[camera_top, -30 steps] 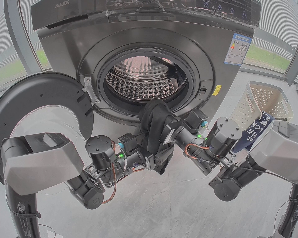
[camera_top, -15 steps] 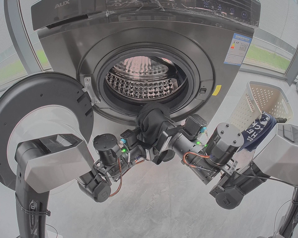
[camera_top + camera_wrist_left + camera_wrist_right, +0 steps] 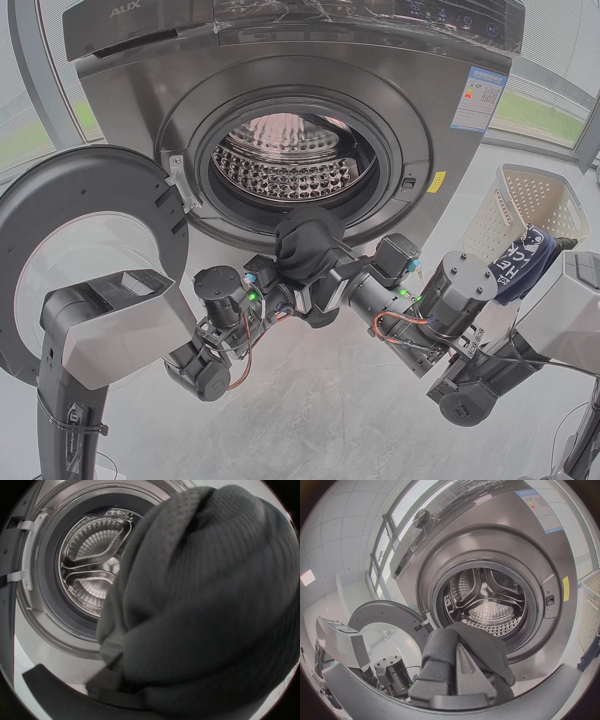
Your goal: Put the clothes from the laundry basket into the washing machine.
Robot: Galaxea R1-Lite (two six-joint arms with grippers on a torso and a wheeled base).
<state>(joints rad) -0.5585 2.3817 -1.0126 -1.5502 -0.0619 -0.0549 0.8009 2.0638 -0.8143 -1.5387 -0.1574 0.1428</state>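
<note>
Grey marble-look floor [image 3: 325, 406] at 6 o'clock, big windows [image 3: 550, 94] at 2 & 10 w/ grass [image 3: 544, 122] outside, white tiled ceiling [image 3: 337, 514], lit ceiling panel [image 3: 307, 577], daylight thru glass

We count one washing machine [image 3: 125, 100] with one round door [image 3: 81, 187], one laundry basket [image 3: 539, 171], and at least three pieces of clothing: two black garments [image 3: 306, 240], one dark blue garment [image 3: 522, 262].
</note>
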